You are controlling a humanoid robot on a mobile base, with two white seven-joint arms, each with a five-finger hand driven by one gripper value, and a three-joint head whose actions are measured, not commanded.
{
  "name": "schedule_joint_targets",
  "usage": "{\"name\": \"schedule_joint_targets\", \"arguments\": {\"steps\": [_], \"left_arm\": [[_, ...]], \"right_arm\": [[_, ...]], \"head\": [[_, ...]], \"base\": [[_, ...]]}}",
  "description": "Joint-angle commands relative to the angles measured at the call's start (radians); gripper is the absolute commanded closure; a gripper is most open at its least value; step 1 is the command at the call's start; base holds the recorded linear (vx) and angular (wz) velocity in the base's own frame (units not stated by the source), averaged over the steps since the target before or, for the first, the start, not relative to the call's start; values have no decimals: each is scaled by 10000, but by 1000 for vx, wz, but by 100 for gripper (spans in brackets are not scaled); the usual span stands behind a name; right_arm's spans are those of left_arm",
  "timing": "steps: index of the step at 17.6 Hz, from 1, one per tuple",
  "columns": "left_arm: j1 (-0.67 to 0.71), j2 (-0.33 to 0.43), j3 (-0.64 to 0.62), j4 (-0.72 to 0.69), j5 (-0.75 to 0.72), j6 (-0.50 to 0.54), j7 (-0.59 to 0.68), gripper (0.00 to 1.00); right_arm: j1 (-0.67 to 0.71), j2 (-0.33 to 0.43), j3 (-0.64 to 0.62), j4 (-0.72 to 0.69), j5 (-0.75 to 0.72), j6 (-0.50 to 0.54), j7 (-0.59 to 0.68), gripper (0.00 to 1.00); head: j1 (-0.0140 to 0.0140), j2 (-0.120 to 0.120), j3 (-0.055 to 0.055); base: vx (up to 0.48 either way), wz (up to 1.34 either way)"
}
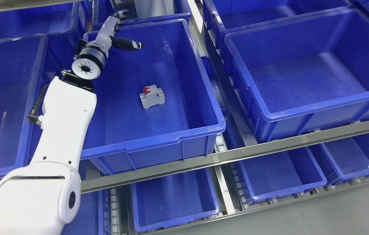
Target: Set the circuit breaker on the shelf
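Blue bin (204, 98) on the shelf holds the circuit breaker (152, 96), left hand (116, 32) empty above.

White and grey with a red switch, the circuit breaker lies on the bin's floor near its middle, apart from all walls. Left hand hovers over the bin's far left corner, fingers loosely spread and grasping nothing, one dark finger (129, 43) pointing across the bin, well apart from the breaker. A steel rail (236, 153) runs below the bin's front edge.

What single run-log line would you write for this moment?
left hand: open, empty, over bin's far-left corner | circuit breaker: lying on middle bin floor, untouched | right arm: not in view
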Motion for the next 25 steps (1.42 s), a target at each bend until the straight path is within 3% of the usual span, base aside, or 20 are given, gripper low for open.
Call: {"name": "schedule_joint_targets", "arguments": {"steps": [1, 7, 10, 25], "left_arm": [[637, -204, 3341, -4013, 1442, 947, 76, 1], [3886, -204, 1886, -9121, 2069, 2834, 46, 0], [5300, -204, 1623, -10414, 2117, 2915, 15, 0], [5810, -204, 1086, -10893, 2132, 2930, 15, 0]], "right_arm": [[0, -175, 199, 0, 0, 2450, -1, 0], [0, -175, 199, 0, 0, 2450, -1, 0], [0, -175, 199, 0, 0, 2450, -1, 0], [0, -175, 199, 0, 0, 2450, -1, 0]], "head": [[0, 0, 0], [0, 0, 0], [0, 0, 0], [0, 0, 0]], "base": [[0, 0], [-11, -16], [-49, 4], [-177, 86]]}}
